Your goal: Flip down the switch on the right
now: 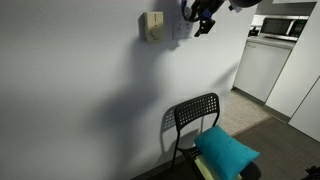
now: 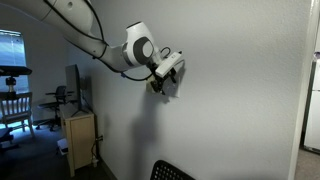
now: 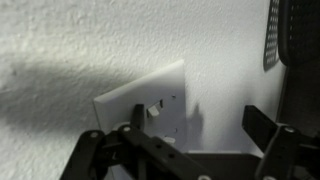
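The switch (image 3: 150, 95) is a white square wall plate with small toggles, one of them (image 3: 153, 111) close beside my left fingertip. In the wrist view my gripper (image 3: 200, 122) is open and empty. Its left finger overlaps the plate and its right finger is over bare wall. In an exterior view my gripper (image 1: 203, 18) is at the wall just right of the plate (image 1: 181, 30), partly covering it. In an exterior view my gripper (image 2: 168, 74) is against the wall and partly hides the switch.
A beige box with a round dial (image 1: 152, 25) is mounted left of the switch. A black mesh chair (image 1: 194, 117) with a teal cushion (image 1: 226, 150) stands below. A kitchen counter (image 1: 265, 62) is at the right. A wooden cabinet (image 2: 80, 140) stands by the wall.
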Controlling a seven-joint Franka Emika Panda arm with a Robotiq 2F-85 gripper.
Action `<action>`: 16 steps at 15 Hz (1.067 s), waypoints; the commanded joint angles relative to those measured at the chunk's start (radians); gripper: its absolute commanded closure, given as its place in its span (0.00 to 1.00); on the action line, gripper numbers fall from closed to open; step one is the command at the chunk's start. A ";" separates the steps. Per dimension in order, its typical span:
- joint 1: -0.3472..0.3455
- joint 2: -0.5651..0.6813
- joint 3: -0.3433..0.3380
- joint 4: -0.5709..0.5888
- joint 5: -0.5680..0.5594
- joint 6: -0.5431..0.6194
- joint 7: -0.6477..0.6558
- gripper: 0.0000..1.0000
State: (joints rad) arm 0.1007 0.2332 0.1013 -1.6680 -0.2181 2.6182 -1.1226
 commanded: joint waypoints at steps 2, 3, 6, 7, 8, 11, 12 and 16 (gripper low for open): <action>-0.015 0.024 0.017 0.009 0.009 0.010 -0.016 0.00; -0.020 0.029 0.022 0.015 0.029 -0.012 -0.024 0.00; -0.030 0.043 0.031 0.030 0.089 -0.065 -0.026 0.00; -0.031 0.046 0.031 0.034 0.101 -0.078 -0.025 0.00; -0.031 0.048 0.031 0.036 0.113 -0.089 -0.024 0.00; -0.034 0.054 0.030 0.045 0.136 -0.110 -0.023 0.00; -0.034 0.054 0.029 0.048 0.141 -0.116 -0.022 0.00; -0.034 0.056 0.028 0.055 0.152 -0.125 -0.019 0.00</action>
State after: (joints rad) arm 0.0921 0.2604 0.1103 -1.6404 -0.0837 2.5332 -1.1243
